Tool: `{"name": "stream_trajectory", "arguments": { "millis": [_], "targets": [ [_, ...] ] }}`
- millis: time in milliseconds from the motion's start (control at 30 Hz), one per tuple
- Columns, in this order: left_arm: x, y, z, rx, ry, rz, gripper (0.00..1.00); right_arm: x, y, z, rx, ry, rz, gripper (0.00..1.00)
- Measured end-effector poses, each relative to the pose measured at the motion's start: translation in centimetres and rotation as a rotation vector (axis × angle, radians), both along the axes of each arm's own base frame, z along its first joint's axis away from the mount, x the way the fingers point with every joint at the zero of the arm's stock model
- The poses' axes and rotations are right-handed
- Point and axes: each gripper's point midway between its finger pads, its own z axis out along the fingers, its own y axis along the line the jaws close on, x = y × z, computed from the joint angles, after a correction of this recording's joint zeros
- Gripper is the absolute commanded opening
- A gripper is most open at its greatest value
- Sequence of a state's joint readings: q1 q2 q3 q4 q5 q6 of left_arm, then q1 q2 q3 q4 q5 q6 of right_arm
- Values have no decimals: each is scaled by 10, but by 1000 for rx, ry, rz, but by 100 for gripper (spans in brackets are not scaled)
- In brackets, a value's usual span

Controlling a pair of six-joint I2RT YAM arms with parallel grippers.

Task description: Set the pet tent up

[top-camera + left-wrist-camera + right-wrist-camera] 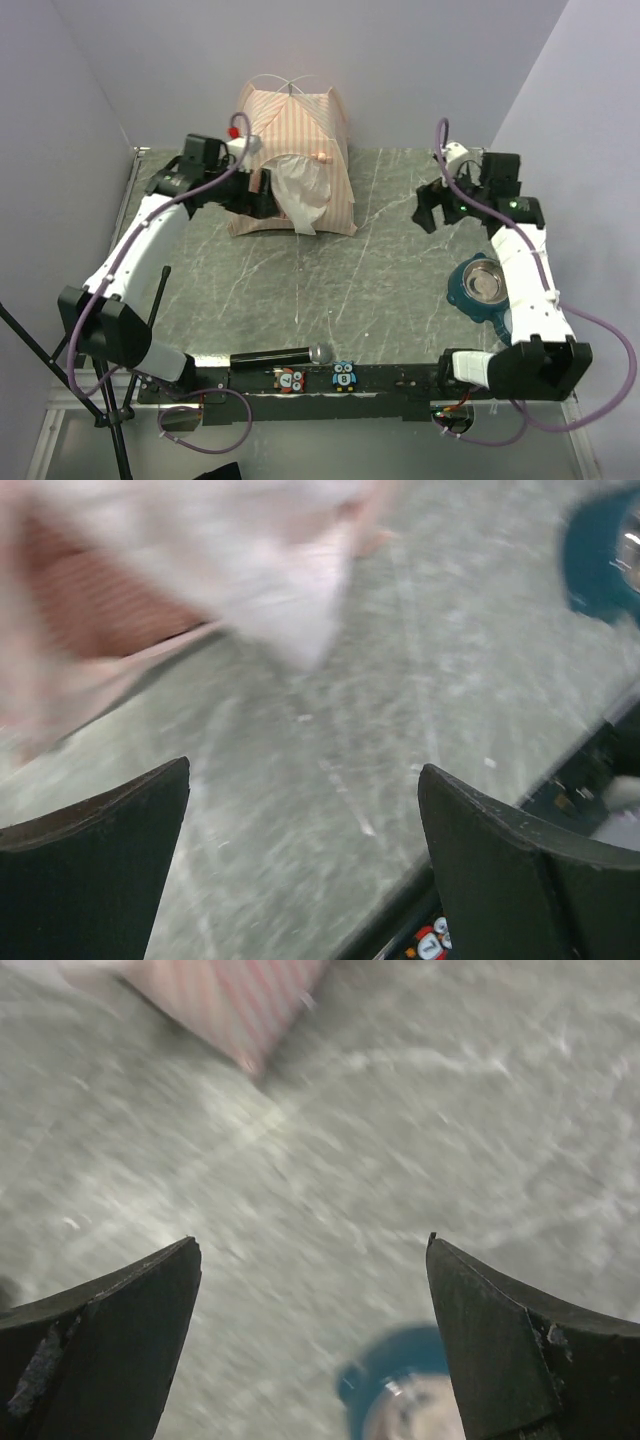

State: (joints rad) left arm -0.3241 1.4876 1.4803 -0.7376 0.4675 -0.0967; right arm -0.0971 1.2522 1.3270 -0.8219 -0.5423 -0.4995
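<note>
The pet tent stands upright at the back of the table, pink-and-white striped, with crossed white poles at its top and a white flap hanging at its front opening. My left gripper hangs at the tent's front left corner, open. The left wrist view shows its jaws wide apart over bare table, with the blurred tent beyond them. My right gripper is open above the table, well to the right of the tent. Its wrist view shows the gripper empty, with a tent corner far ahead.
A teal pet bowl with a steel insert sits beside the right arm and also shows as a teal bowl under the right jaws. A black cylinder lies at the near edge. Grey walls close in the back and sides.
</note>
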Motion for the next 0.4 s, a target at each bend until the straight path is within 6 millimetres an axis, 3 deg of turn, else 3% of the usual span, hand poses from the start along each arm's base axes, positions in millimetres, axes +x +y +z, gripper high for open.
{"name": "stream_trajectory", "arguments": {
  "millis": [100, 233, 400],
  "targets": [
    [4, 40, -2, 48, -17, 115, 100, -7, 39, 4, 58, -28, 20, 100],
    [-15, 74, -21, 130, -36, 206, 100, -35, 74, -25, 109, 10, 34, 100],
    [-45, 91, -53, 200, -4, 243, 100, -65, 68, -64, 113, 81, -42, 100]
  ]
}}
